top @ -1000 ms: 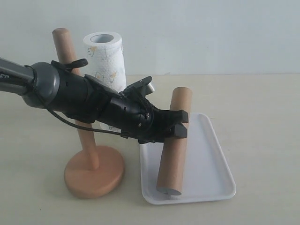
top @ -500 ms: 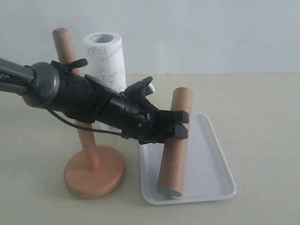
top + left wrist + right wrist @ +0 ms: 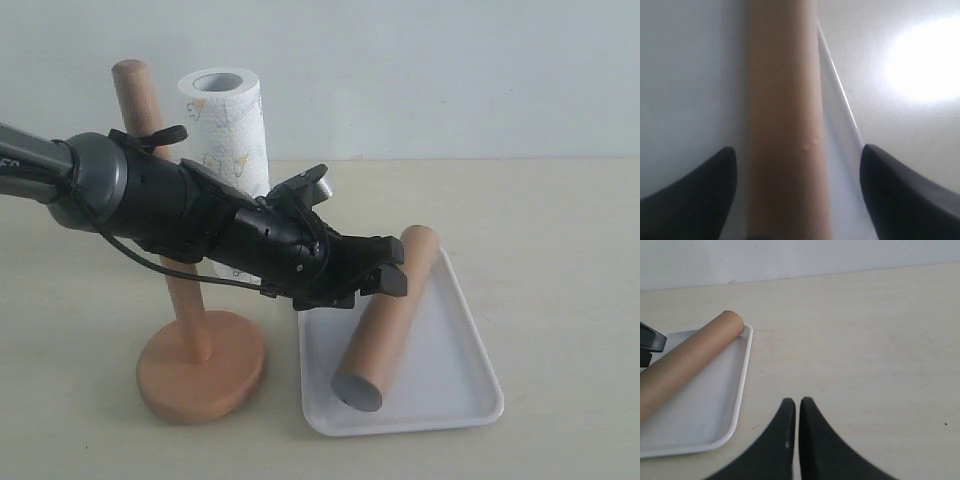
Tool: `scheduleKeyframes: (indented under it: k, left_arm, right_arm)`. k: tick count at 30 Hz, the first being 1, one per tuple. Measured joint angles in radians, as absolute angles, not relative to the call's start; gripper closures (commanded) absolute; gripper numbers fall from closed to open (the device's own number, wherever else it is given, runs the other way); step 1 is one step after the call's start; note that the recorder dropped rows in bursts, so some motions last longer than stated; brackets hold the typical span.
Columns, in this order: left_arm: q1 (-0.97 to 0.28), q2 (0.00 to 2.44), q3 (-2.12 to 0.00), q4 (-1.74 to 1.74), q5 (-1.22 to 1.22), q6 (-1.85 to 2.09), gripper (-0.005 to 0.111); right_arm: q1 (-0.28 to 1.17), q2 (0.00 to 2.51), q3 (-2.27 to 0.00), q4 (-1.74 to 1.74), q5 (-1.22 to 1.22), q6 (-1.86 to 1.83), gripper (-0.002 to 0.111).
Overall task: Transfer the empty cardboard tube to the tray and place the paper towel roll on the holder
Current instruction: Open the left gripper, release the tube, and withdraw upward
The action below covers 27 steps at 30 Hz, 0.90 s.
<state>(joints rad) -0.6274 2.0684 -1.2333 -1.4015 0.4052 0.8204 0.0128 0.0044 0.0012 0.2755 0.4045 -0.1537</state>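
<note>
Tray [image 3: 470, 400]: white, flat on the table [image 3: 560, 300], nearest the front, just right of the holder's base.
Empty cardboard tube [image 3: 385, 320]: lies slanted in the tray. Its open near end is low, close to the front rim. Its far end sits up at the tray's far right corner, against the rim.
Holder [image 3: 200, 372]: round wooden base on the table, left of the tray and close to it. Its dowel stands upright and bare, partly hidden behind the black arm.
Left hand [image 3: 393, 267]: reaches in from the left, across the holder's dowel, to the upper part of the tube. It is spread, with 1 finger [image 3: 695, 200] on each side of the tube. The left wrist view shows a gap on both sides.
Paper towel roll [image 3: 225, 120]: stands upright on the table behind the arm, beside the dowel, hollow core facing up.
Right hand [image 3: 797, 440]: seen only in its own wrist view. Its 2 fingers are pressed together with nothing between them, above bare table beside the tray.
</note>
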Motion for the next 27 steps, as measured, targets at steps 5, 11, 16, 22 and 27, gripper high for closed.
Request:
scheduleKeyframes:
  k: [5,11,16,22,27]
  left_arm:
    - [-0.627,2.068,-1.233,-1.402,0.409,0.820,0.041]
    - [-0.627,2.068,-1.233,-1.402,0.457,0.820,0.041]
    - [-0.627,2.064,-1.233,-1.402,0.503,0.820,0.041]
    - [-0.627,1.994,-1.233,-1.402,0.522,0.820,0.041]
    - [-0.627,1.922,-1.233,-1.402,0.563,0.820,0.041]
  right_arm:
    - [0.013,0.004,0.001,0.275,0.404,-0.154,0.106]
    - [0.013,0.004,0.001,0.275,0.404,-0.154,0.106]
    - [0.013,0.004,0.001,0.275,0.404,-0.154,0.106]
    - [0.013,0.004,0.001,0.275,0.404,-0.154,0.106]
    - [0.013,0.004,0.001,0.275,0.404,-0.154,0.106]
